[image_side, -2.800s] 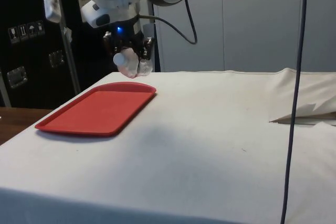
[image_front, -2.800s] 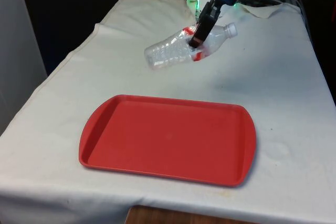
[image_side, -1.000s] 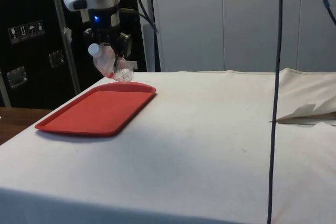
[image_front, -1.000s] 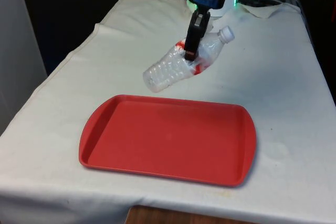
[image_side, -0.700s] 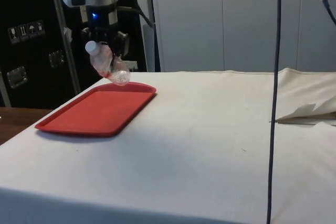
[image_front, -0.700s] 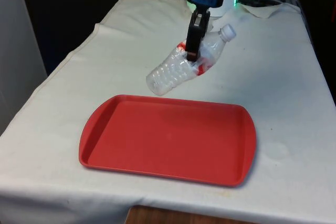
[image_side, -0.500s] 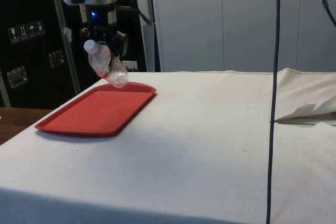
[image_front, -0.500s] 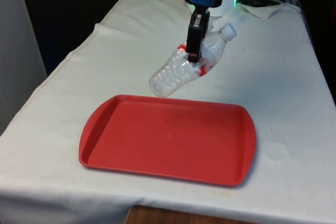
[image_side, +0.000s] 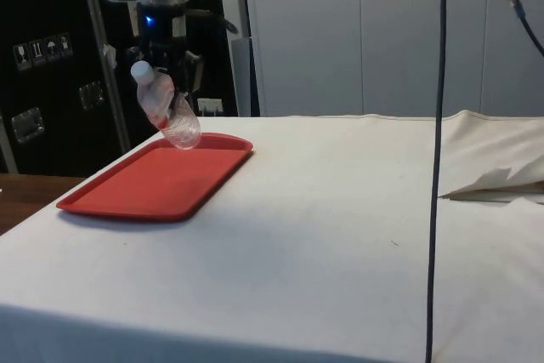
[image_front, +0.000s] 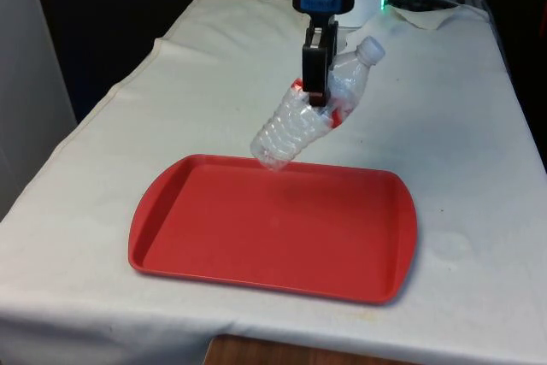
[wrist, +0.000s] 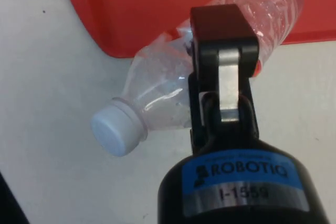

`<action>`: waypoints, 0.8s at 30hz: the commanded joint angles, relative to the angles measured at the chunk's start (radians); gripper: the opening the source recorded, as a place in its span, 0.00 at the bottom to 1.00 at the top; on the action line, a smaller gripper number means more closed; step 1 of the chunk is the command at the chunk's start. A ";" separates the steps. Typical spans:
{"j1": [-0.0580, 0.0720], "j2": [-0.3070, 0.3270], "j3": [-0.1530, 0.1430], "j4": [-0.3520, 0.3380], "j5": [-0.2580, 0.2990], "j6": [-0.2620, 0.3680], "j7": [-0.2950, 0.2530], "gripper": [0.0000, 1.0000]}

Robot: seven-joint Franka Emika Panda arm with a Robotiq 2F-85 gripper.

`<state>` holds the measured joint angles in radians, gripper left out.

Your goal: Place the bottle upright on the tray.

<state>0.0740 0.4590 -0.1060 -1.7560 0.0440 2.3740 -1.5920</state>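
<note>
A clear plastic bottle (image_front: 301, 121) with a white cap and a red label hangs tilted in the air, cap up and towards the front view's right, its base just above the far rim of the red tray (image_front: 256, 237). My gripper (image_front: 315, 83) is shut on the bottle's middle at the label. From the side, the bottle (image_side: 170, 116) hangs in the gripper (image_side: 164, 82) over the tray (image_side: 153, 180), its far end. In the wrist view one black finger (wrist: 223, 77) crosses the bottle (wrist: 157, 87), whose base reaches over the tray (wrist: 157, 9).
The tray lies near the table's front edge on the white cloth. Cables and crumpled cloth (image_front: 427, 6) sit at the far end near the robot base. A fold of cloth (image_side: 497, 180) rises at the side view's right.
The gripper has carried the bottle towards the tray and tipped it steeper, cap rising. Its base now hangs over the tray's far rim.
</note>
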 commanded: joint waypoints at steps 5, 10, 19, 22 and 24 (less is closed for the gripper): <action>-0.011 0.004 0.001 0.008 0.065 -0.010 -0.054 0.33; -0.004 0.001 -0.013 0.000 0.097 -0.005 -0.076 0.33; -0.008 0.005 -0.027 0.008 0.186 -0.024 -0.143 0.33; -0.008 0.007 -0.027 0.012 0.186 -0.026 -0.143 0.33; -0.008 0.007 -0.026 0.011 0.187 -0.027 -0.144 0.33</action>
<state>0.0670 0.4640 -0.1330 -1.7480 0.2300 2.3480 -1.7350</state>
